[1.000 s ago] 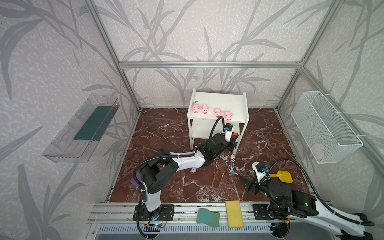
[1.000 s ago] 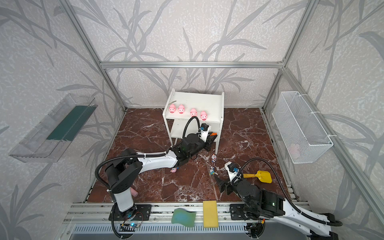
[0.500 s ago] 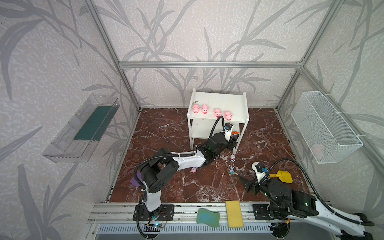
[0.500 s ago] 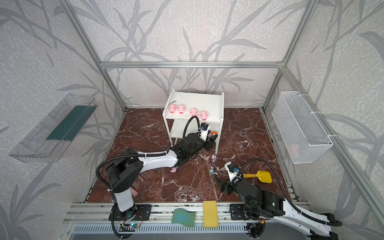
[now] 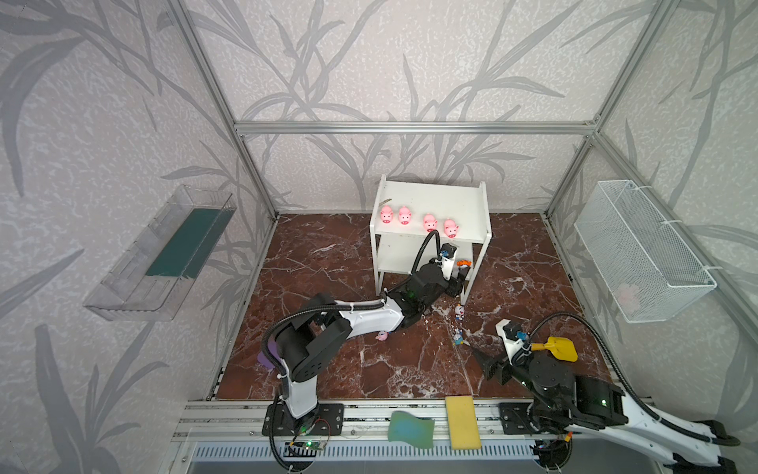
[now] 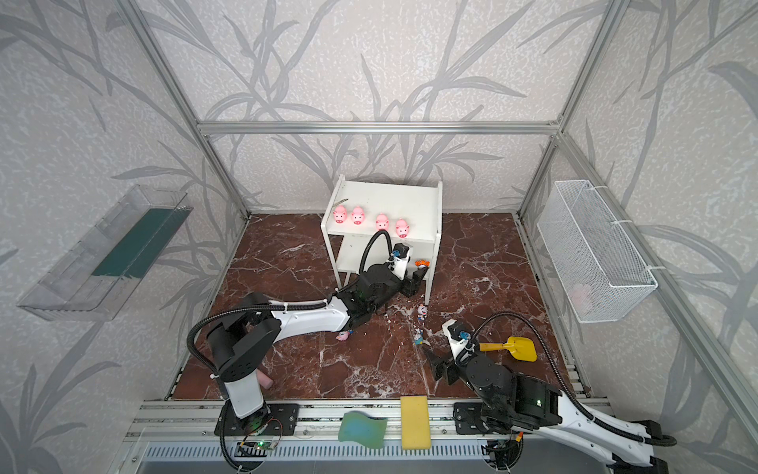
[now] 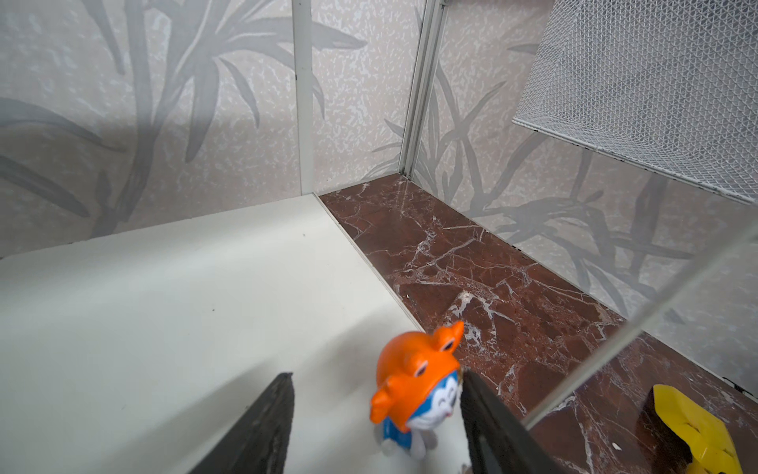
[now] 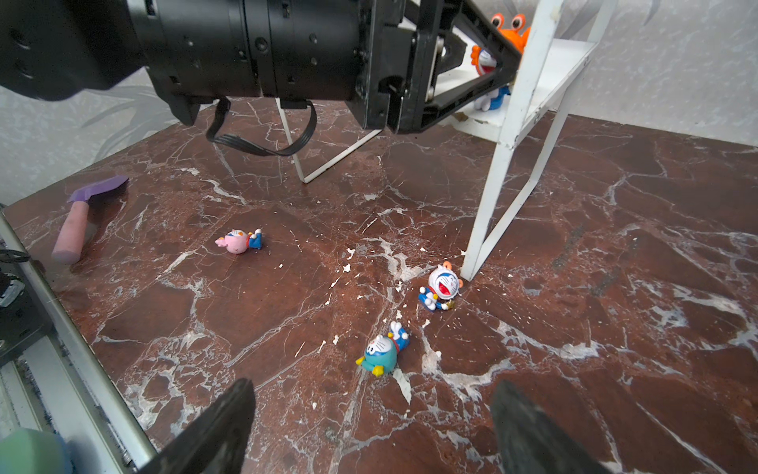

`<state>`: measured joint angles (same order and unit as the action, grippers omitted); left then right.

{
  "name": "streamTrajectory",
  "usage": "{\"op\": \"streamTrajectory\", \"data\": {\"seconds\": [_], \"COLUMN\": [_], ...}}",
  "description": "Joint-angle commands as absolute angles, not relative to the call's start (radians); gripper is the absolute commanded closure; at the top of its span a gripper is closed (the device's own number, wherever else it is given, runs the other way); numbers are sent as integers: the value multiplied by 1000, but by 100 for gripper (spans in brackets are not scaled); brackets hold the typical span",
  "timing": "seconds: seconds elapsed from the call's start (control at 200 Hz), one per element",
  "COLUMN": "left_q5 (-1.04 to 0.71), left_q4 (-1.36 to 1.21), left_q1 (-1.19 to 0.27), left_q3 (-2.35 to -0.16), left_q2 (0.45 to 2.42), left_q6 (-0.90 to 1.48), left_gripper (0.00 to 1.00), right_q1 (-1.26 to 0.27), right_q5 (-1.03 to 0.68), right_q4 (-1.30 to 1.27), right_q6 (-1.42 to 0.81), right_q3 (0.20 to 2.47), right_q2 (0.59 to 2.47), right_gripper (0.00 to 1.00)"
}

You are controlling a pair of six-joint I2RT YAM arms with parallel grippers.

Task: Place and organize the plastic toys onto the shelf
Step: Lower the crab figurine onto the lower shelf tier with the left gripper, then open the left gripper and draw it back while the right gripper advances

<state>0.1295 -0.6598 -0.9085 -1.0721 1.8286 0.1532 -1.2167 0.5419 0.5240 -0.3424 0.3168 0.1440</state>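
The white shelf (image 5: 430, 201) carries several pink pigs (image 5: 404, 214) in a row on its top board. An orange-hooded figurine (image 7: 418, 377) stands at the corner of the lower board (image 7: 164, 307). My left gripper (image 7: 376, 374) is open around it, one finger (image 7: 484, 414) close against it, the other well clear. On the floor lie a teal figurine (image 8: 383, 353), a white-blue one (image 8: 441, 287) by the shelf leg (image 8: 492, 213), and a pink one (image 8: 240, 240). My right gripper (image 8: 374, 382) hangs open and empty just short of the teal figurine.
A yellow shovel (image 5: 555, 348) lies beside the right arm and a purple-and-pink shovel (image 8: 82, 217) near the left arm's base. A yellow sponge (image 5: 462, 416) and a green one (image 5: 410, 429) rest on the front rail. Wire basket (image 5: 640, 250) on the right wall, clear tray (image 5: 164, 254) on the left.
The left gripper's jaws have opened off the orange figurine, which now stands free on the lower board. Both arms have stayed where they were.
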Motion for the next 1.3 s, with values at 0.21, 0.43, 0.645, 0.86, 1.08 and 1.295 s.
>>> {"op": "streamTrajectory", "data": {"seconds": [0.21,0.43,0.645,0.86,1.08,1.295], "left_q5": [133,143,176,236,297,336], "left_q4": [-686,-672,-629,-547,-419,-308], "left_q1": [-899,-899,-900,-903,-902,-903], "left_q3": [-1015,-914,-753,-574,-443,-357], "left_q2": [1733,1610,1433,1223,997,813], "left_q6": [142,145,184,219,252,270], "left_gripper": [9,1,1,1,1,1], "right_q1": [-1225,-1224,-1219,-1115,-945,-835], "right_q5": [586,592,534,375,219,191], "right_q4": [481,485,531,560,483,456], "right_q6": [-307,-291,-330,-448,-552,-575], "right_q3": [403,490,576,600,544,547], "right_q2": [261,400,550,761,888,1015], "right_gripper": [8,8,8,11,44,65]}}
